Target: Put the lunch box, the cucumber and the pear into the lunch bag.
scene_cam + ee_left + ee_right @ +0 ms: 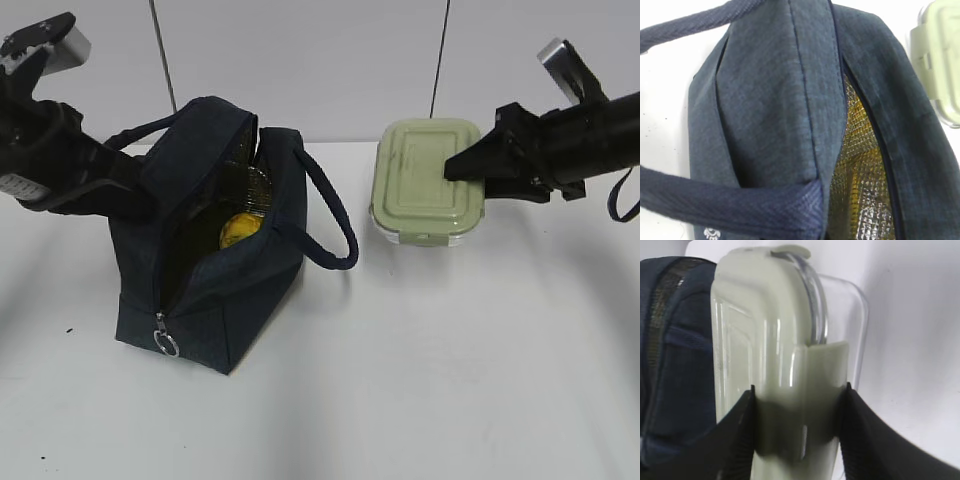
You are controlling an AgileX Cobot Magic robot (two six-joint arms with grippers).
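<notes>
The navy lunch bag (230, 290) stands left of centre with its top flap raised and its zip open. The yellow pear (240, 231) lies inside it against the lining (860, 170). My left arm (60, 160) reaches to the flap from the left; its gripper is hidden behind the fabric (770, 100), shut on the bag. The lunch box (428, 180) with its pale green lid is held in the air to the right of the bag. My right gripper (799, 390) is shut on the box's right end, one finger on the lid and one under the glass (770, 330). The cucumber is out of view.
The white table (420, 380) stretches out in front of the bag and box. A white wall (320, 50) runs close behind them. The bag's right loop handle (335, 215) sticks out toward the box. The zip's metal ring pull (166, 345) hangs at the bag's front corner.
</notes>
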